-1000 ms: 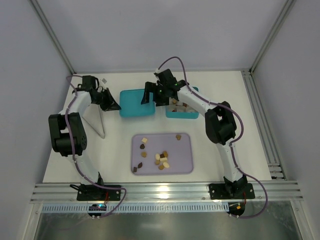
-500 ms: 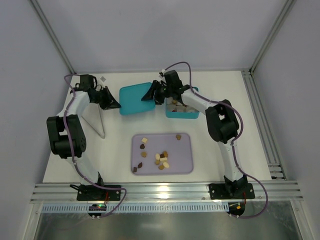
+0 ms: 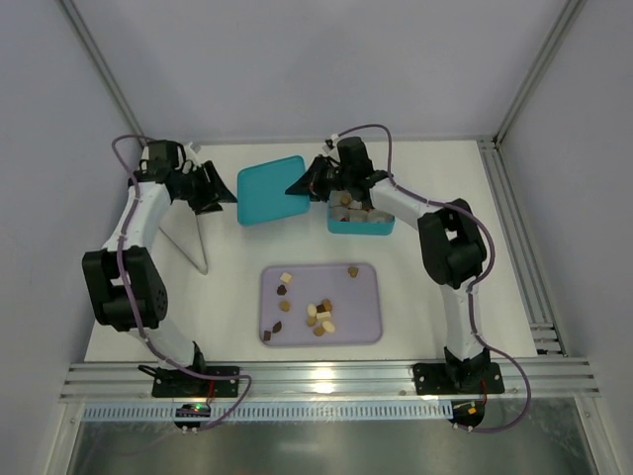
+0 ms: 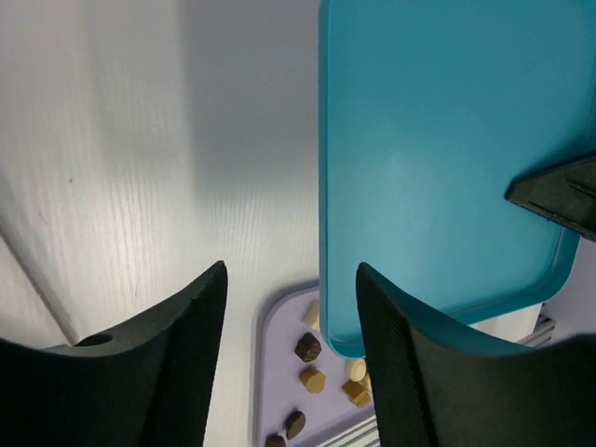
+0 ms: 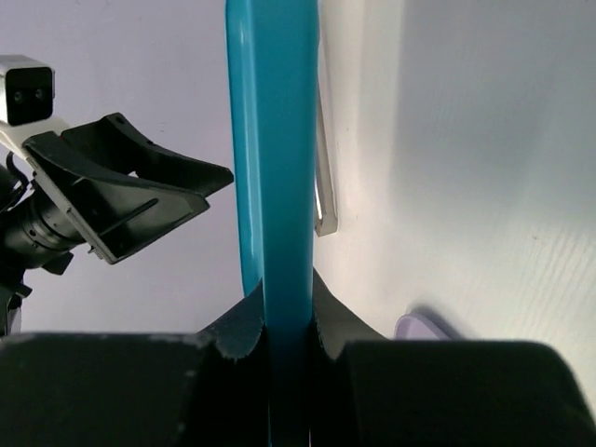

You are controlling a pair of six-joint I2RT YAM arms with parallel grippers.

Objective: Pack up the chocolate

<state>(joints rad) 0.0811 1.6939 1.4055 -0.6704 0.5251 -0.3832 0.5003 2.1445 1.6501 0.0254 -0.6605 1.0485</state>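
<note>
Since a second ago the lid (image 3: 267, 193) has changed hands: the right gripper (image 3: 300, 188) now pinches its right edge, while the left gripper (image 3: 226, 195), just left of it, stands with jaws apart, holding nothing. Both arms stretch toward upper centre, facing each other. Most chocolate (image 3: 318, 315) lies loose on the tray (image 3: 371, 297) at centre, some in the uncovered box (image 3: 361, 228) right of the lid; packing looks unfinished.

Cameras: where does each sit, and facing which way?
Top external: above, behind the bases, looking down on the white table; both arms show.
Left wrist: on the left hand, facing the flat teal plastic lid; its open fingers show.
Right wrist: on the right hand, sighting along that lid's edge, clamped in its fingers.
Shared: all see the lid.
</note>
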